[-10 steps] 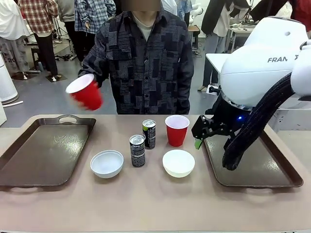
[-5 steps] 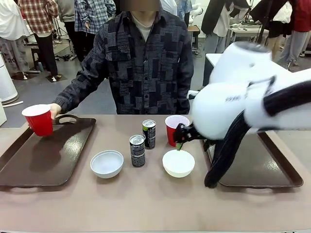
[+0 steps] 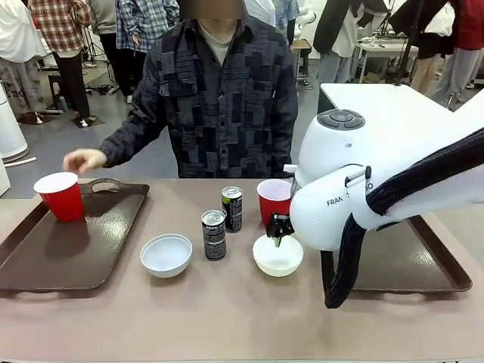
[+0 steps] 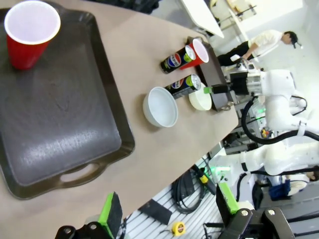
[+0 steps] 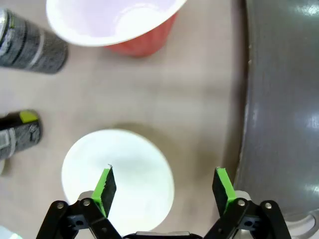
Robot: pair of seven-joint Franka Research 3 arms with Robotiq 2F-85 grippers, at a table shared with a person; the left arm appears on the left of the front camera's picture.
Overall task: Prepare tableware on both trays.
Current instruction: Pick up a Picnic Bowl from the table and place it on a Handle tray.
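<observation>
item: right gripper [image 5: 162,181]. jaws wide, nothing held. your one finger hangs over the inside of the white bowl [image 5: 124,169] and the other outside its rim, likely set for a rim pinch. right tray [image 5: 284,99] lies just beside the outer finger, red cup [image 5: 142,45] ahead.
item: left gripper [image 4: 167,204]. wide, empty, high off to the side of the left tray [image 4: 65,124], which carries the second red cup [image 4: 30,30].

Your front camera looks across the table [image 3: 227,318] from the robot's side, far enough back from the cream bowl [image 3: 277,255] to take in the left tray [image 3: 68,249], the right tray [image 3: 431,265] and the person [image 3: 219,98] beyond it. Your right wrist camera hangs close above that bowl, facing straight down. Your left wrist camera sits high, well off beyond the left tray, rolled and looking toward the bowl, which all three views share.
</observation>
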